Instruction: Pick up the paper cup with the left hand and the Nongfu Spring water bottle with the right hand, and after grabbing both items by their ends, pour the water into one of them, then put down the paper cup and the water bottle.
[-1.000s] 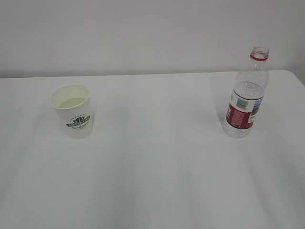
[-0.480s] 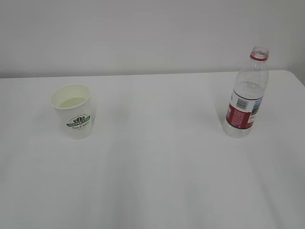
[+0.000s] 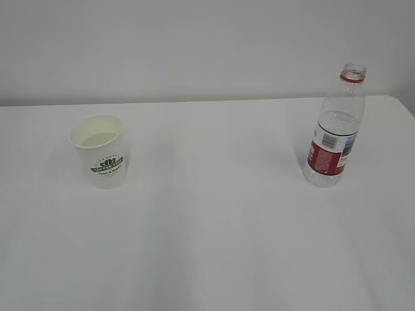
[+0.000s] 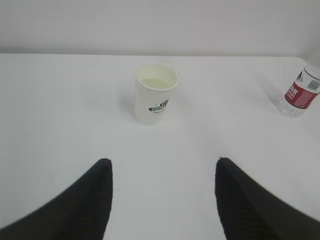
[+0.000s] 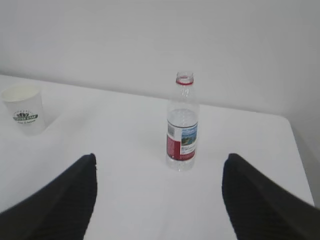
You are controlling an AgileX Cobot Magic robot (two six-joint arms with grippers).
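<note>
The paper cup (image 3: 98, 150) stands upright on the left of the white table (image 3: 214, 214), green logo facing forward, with water (image 3: 98, 138) low inside it. The Nongfu Spring water bottle (image 3: 336, 129) stands upright at the right, uncapped, partly filled. Neither arm shows in the exterior view. In the left wrist view my left gripper (image 4: 162, 162) is open and empty, well short of the cup (image 4: 154, 94). In the right wrist view my right gripper (image 5: 159, 157) is open and empty, with the bottle (image 5: 182, 125) standing well beyond its fingertips.
A plain pale wall (image 3: 194, 45) runs behind the table's far edge. The table's right edge (image 5: 295, 145) lies close to the bottle. The bottle also shows at the right border of the left wrist view (image 4: 301, 95), and the cup at the left of the right wrist view (image 5: 24, 115).
</note>
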